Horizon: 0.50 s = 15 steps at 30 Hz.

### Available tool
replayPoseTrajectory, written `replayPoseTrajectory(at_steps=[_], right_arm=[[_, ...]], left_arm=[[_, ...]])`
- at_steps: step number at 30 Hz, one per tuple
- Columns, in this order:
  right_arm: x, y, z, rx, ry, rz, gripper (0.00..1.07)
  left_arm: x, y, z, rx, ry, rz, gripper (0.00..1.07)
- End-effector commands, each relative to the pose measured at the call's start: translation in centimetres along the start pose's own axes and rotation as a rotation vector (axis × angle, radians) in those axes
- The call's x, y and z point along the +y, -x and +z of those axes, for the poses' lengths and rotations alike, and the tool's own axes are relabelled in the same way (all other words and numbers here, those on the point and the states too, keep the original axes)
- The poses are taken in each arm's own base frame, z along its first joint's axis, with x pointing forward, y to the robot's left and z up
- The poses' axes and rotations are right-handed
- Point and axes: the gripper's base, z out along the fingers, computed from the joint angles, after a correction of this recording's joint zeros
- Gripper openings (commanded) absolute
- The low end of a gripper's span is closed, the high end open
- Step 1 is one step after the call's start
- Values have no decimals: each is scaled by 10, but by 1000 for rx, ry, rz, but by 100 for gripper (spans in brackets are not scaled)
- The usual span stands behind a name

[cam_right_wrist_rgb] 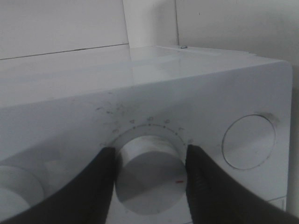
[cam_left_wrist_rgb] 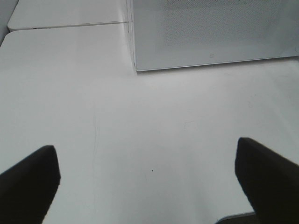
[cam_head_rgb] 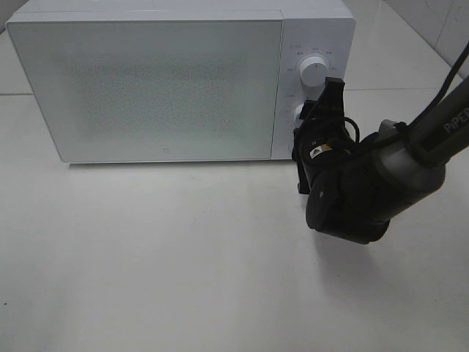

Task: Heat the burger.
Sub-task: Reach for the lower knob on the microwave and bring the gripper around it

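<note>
Right claw (cam_right_wrist_rgb: 149, 151) clamped on white round dial (cam_right_wrist_rgb: 148, 182) of white box-shaped microwave oven (cam_head_rgb: 146, 88).
Left claw (cam_left_wrist_rgb: 145, 154) spread wide above white bench (cam_head_rgb: 183, 257). Oven door (cam_head_rgb: 146, 73) shut; the burger's place cannot be told.

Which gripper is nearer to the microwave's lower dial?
Right. The right gripper clasps the lower dial between its fingers; the left gripper hangs open over the table, facing the microwave's opposite end.

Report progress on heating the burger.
Apparently done: the microwave door is closed and the burger is out of sight, presumably inside. In hand: the right gripper has its jaws on the dial. To do: turn it to start heating. The left gripper hangs open over the table.
</note>
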Motion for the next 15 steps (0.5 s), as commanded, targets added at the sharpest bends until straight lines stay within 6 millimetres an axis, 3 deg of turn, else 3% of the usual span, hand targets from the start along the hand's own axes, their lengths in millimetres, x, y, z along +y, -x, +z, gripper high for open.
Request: replayPoseTrajectory(at_steps=[1, 15], right_arm=[[17, -1, 3, 5, 139, -43, 21], [17, 0, 0, 4, 121, -102, 41]], left_arm=[[-1, -1, -3, -30, 4, 2, 96], [-1, -1, -3, -30, 4, 2, 96]])
